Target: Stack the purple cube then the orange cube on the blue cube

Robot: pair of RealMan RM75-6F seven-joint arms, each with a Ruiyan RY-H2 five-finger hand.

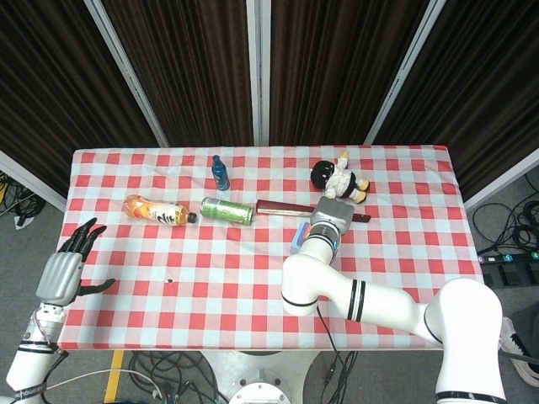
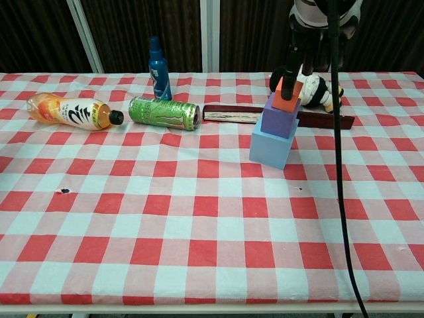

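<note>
In the chest view the blue cube (image 2: 270,149) stands on the checked tablecloth with the purple cube (image 2: 279,120) on top of it. The orange cube (image 2: 287,97) rests on the purple cube, slightly tilted. My right hand (image 2: 317,30) reaches down from above and its dark fingers (image 2: 292,65) hold the orange cube's top. In the head view my right hand (image 1: 331,217) and forearm cover the stack, and only a sliver of the blue cube (image 1: 296,241) shows. My left hand (image 1: 71,263) hangs open with fingers spread, over the table's left edge.
An orange drink bottle (image 2: 69,111), a green can (image 2: 163,112) and a blue bottle (image 2: 158,68) lie or stand at the back left. A dark red flat case (image 2: 232,114) and a plush toy (image 2: 319,89) sit right behind the stack. A black cable (image 2: 339,172) hangs down on the right.
</note>
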